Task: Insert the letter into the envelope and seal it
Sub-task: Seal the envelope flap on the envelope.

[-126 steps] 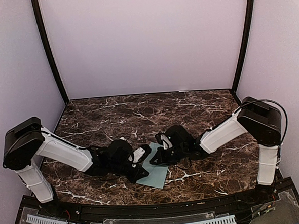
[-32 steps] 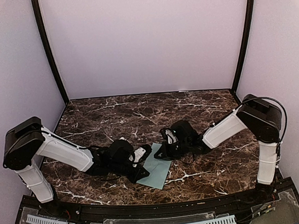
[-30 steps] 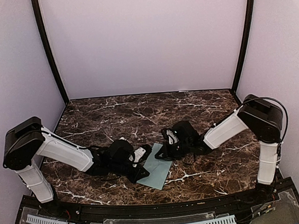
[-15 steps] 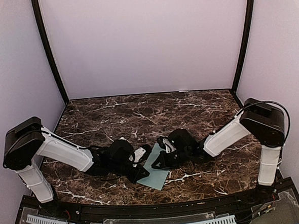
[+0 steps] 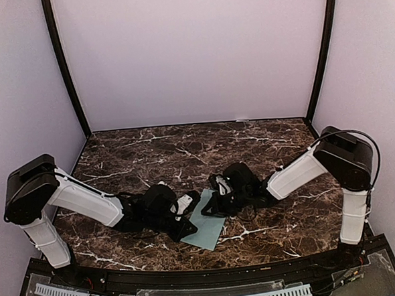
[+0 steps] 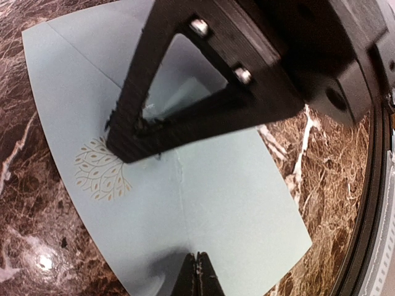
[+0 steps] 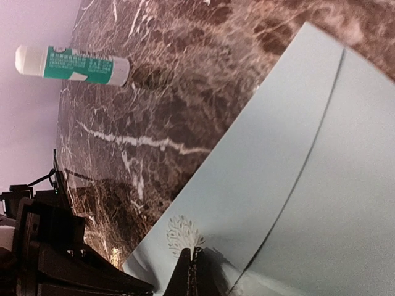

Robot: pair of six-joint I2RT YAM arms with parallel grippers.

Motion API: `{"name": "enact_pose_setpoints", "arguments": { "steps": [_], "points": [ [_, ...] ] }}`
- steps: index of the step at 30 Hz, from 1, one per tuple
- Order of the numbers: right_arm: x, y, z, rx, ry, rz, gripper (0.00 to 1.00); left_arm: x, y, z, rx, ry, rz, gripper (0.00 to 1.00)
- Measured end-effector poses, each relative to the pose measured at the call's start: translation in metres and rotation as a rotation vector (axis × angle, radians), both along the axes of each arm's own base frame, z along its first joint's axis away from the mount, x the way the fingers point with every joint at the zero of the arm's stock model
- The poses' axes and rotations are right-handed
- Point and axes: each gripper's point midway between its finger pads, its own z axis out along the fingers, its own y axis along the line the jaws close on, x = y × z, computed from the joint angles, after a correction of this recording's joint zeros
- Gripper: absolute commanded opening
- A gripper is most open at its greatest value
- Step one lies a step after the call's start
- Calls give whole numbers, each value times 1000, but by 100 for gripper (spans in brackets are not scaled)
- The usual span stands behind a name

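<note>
The envelope (image 5: 206, 226) lies flat on the marble table (image 5: 151, 151), near the front edge and between the two arms. Its long axis is slanted, running from the near side toward the far side. Both arms reach it from opposite sides. The left gripper (image 5: 187, 224) comes from the left and the right gripper (image 5: 213, 209) from the right, so neither one is clearly nearer.

In the left wrist view, the jaws of the left gripper (image 6: 197, 266) are fully closed and hold nothing. The tip rests on the paper, on a fold line. The right gripper (image 6: 128, 145) is also fully closed and holds nothing. Its tip presses down just beside a small pale tree ornament (image 6: 102, 176) printed on the envelope. The right wrist view shows the same contact.

The envelope (image 7: 296, 154) is pale teal, smooth and thin, with straight seams that meet near its middle. The flap seems to lie down flat, but we cannot tell if it is stuck. We do not see the letter anywhere, and we judge that it may already be inside.

A glue stick (image 7: 71, 65) lies on its side on the table, well apart from the envelope. In our judgement, the next move needs only pressing along the flap, without pushing the light paper sideways.
</note>
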Motion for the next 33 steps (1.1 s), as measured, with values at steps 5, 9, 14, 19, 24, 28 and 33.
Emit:
{"name": "enact_pose_setpoints", "arguments": {
  "steps": [5,9,14,19,24,28,33],
  "points": [
    [22,-6,0,5,-18,-27,0,0,0,0,-1,-1,0,0],
    [30,-5,0,5,-33,-28,0,0,0,0,0,-1,1,0],
    [28,-4,0,8,-36,-24,0,0,0,0,0,-1,1,0],
    [18,0,1,22,-40,-12,0,0,0,0,0,-1,1,0],
    [-11,13,0,26,-16,39,0,0,0,0,1,-1,1,0],
    [-29,21,0,20,-4,77,0,0,0,0,1,-1,1,0],
    [-35,19,0,1,10,89,0,0,0,0,1,-1,1,0]
  ]
}}
